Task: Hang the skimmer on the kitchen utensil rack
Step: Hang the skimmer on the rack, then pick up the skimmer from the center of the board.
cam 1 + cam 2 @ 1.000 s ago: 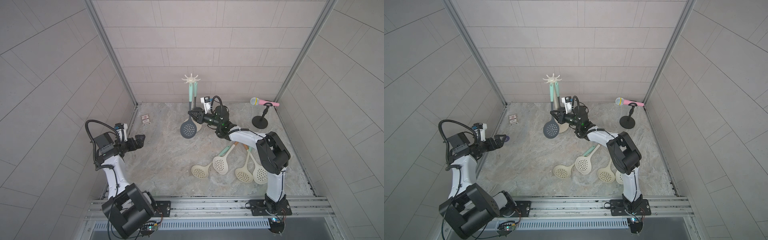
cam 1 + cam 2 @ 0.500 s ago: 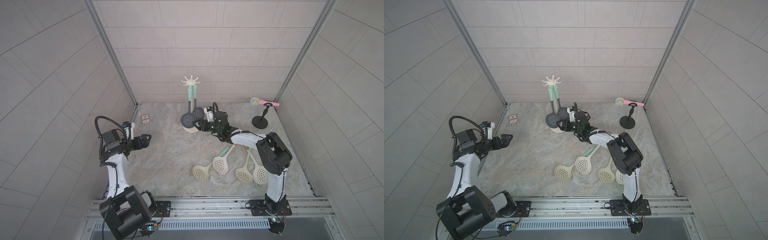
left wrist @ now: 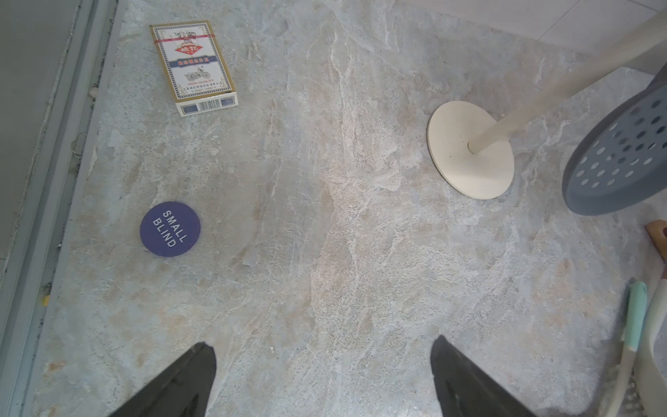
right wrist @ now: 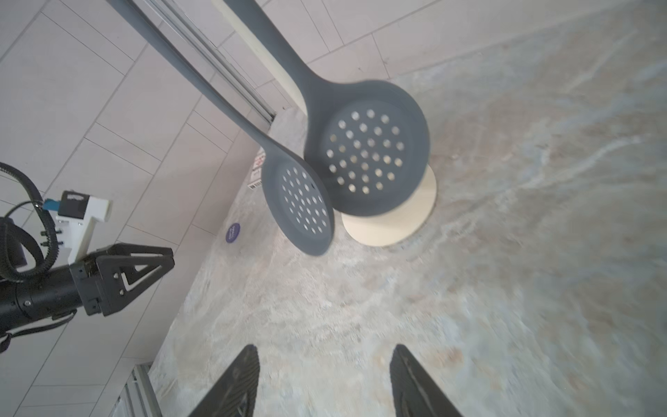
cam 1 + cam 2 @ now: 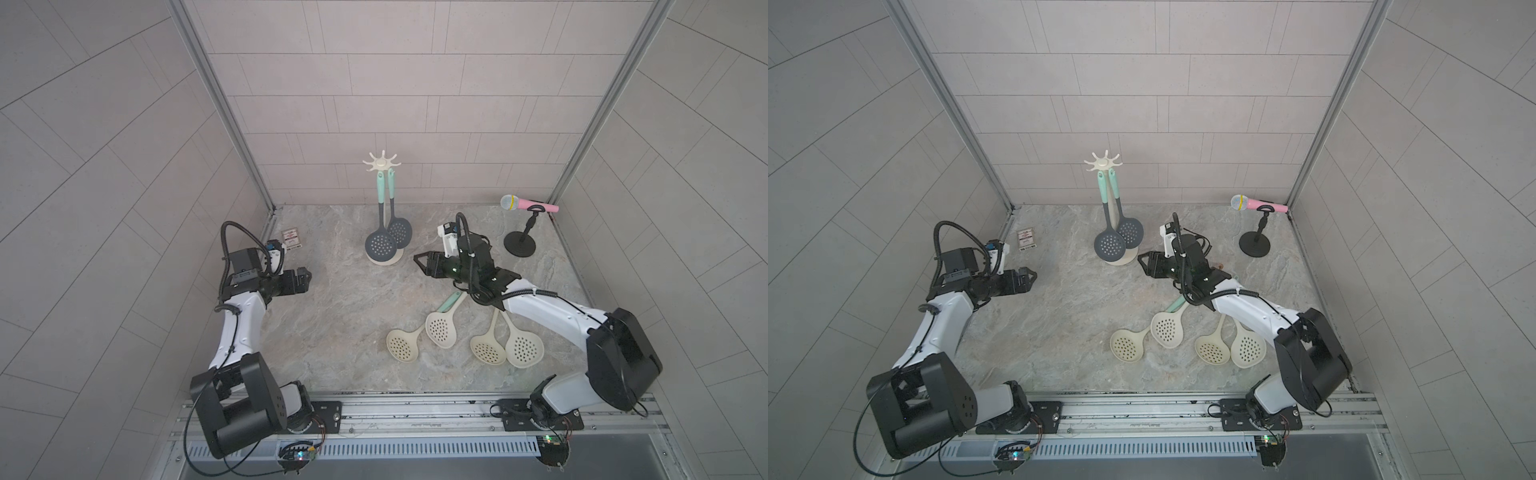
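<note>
Right hand point(image 5: 420, 264) hovers parted and empty near the rack point(image 5: 381, 163) bearing two dark skimmers point(image 5: 380, 246); cream skimmers point(image 5: 441, 331) lie under its arm, handles toward it; left hand point(image 5: 306, 281) wide, farther.

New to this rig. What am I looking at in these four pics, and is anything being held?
Two robot arms stand at a table, each ending in a two-finger gripper. The two wide pictures come from one overhead stereo camera. The two close ones come from a camera on each wrist. On the table are a cream rack with two grey skimmers hanging from its hooks, four cream skimmers lying flat, a pink microphone on a black stand, a card box and a purple chip. The left gripper and right gripper are both open and empty.
</note>
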Robot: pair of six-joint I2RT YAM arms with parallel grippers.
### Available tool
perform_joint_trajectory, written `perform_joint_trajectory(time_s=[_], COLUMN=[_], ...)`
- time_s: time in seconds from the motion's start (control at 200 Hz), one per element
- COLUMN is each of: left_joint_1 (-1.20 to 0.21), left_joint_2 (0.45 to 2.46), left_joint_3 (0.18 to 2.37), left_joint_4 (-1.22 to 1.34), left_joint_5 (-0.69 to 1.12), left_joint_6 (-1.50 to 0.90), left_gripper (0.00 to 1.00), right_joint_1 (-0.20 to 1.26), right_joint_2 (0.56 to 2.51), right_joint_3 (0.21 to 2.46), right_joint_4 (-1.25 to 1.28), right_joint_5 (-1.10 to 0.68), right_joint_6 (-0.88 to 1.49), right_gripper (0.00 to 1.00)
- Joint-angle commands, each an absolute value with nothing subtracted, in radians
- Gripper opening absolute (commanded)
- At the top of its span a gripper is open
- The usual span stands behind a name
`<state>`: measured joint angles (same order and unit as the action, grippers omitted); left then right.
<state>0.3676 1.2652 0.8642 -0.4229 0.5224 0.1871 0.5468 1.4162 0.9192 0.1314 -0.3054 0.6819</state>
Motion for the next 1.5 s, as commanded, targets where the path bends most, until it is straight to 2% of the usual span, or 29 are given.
perform_joint_trajectory(time_s=[0.0, 0.26, 0.495, 0.686, 0.881, 1.091, 1.211, 1.496], left_joint_1=[0.321, 0.225, 0.164, 0.137, 0.059, -0.007, -0.073, -0.221], left_joint_2=[1.294, 1.336, 1.392, 1.329, 1.207, 1.131, 1.134, 1.149], left_joint_3=[0.894, 0.909, 0.921, 0.934, 0.965, 0.960, 0.944, 0.950], left_joint_4=[-0.405, -0.363, -0.357, -0.471, -0.715, -0.890, -0.933, -0.960], left_joint_5=[0.430, 0.339, 0.215, 0.230, 0.259, 0.405, 0.452, 0.401], left_joint_6=[0.232, 0.263, 0.272, 0.295, 0.386, 0.416, 0.404, 0.432], left_gripper=[1.00, 1.00, 1.00, 1.00, 1.00, 1.00, 1.00, 1.00], right_joint_1=[0.527, 0.444, 0.421, 0.415, 0.415, 0.416, 0.416, 0.416], right_joint_2=[1.309, 1.091, 1.041, 1.052, 1.066, 1.080, 1.092, 1.091], right_joint_3=[0.819, 0.558, 0.509, 0.511, 0.528, 0.538, 0.546, 0.549], right_joint_4=[0.015, -0.010, -0.063, -0.069, -0.075, -0.071, -0.064, -0.060], right_joint_5=[-0.229, -0.205, -0.202, -0.203, -0.199, -0.196, -0.204, -0.197], right_joint_6=[0.710, 0.787, 0.782, 0.779, 0.764, 0.756, 0.758, 0.755], right_gripper=[0.59, 0.58, 0.57, 0.57, 0.57, 0.57, 0.57, 0.57])
